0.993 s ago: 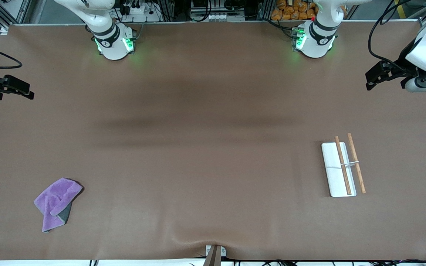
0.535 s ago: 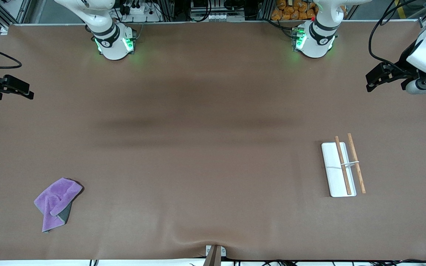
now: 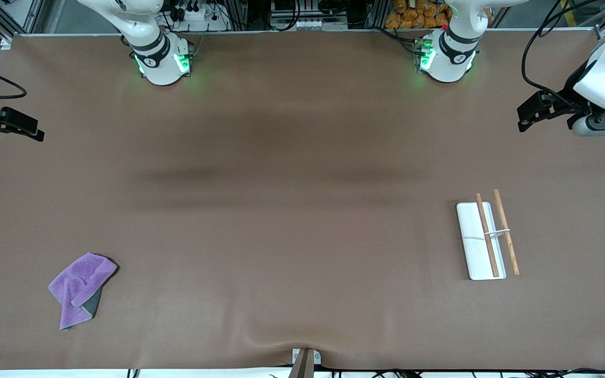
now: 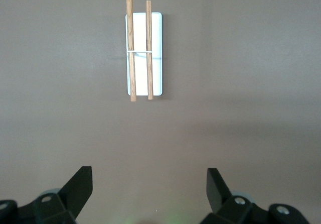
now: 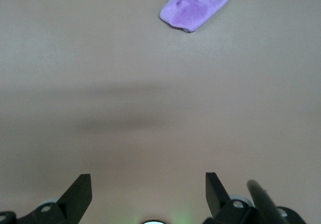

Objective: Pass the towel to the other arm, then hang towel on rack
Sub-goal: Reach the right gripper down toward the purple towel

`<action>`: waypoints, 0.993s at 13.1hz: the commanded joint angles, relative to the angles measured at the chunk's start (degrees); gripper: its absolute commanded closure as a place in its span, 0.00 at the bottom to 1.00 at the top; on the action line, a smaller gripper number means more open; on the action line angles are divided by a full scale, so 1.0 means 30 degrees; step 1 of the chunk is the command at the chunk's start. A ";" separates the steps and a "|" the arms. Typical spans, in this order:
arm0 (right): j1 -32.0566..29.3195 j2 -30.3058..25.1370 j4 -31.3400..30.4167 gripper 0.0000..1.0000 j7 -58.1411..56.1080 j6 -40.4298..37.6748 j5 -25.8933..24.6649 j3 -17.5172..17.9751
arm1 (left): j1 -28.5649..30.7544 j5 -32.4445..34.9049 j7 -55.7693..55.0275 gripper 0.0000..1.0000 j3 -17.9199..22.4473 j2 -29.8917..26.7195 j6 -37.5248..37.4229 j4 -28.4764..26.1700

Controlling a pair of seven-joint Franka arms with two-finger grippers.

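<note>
The towel [image 3: 79,289], purple with a dark grey underside showing, lies crumpled on the brown table near the front camera at the right arm's end; the right wrist view also shows the towel [image 5: 198,5]. The rack [image 3: 473,241], a white base with two brown rods and a thin crossbar, lies toward the left arm's end; in the left wrist view the rack [image 4: 156,43] is well ahead of the fingers. My left gripper [image 4: 149,184] is open and empty, raised over bare table [image 3: 525,118]. My right gripper [image 5: 148,184] is open and empty, raised over the table's end [image 3: 32,128].
The two arm bases [image 3: 163,63] [image 3: 447,60] stand at the table's back edge. A small mount [image 3: 305,362] sits at the front edge. The brown mat between towel and rack is wide and bare. Cables hang by each raised hand.
Both raised hands have drifted slightly, the right one toward the table's end and the left one a little toward the bases. Towel and rack have not moved.
</note>
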 commanded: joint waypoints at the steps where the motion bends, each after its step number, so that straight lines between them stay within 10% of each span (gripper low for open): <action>1: -0.0405 0.0855 0.0347 0.00 -0.0318 0.0246 -0.0318 -0.0161 | -0.0021 -0.0115 0.0321 0.00 -0.0034 0.0183 -0.0470 0.0448; 13: 0.0033 0.7854 0.1609 0.00 -0.3072 0.9786 -0.3218 -0.0222 | -0.0021 -0.0115 0.0321 0.00 -0.0034 0.0212 -0.0470 0.0389</action>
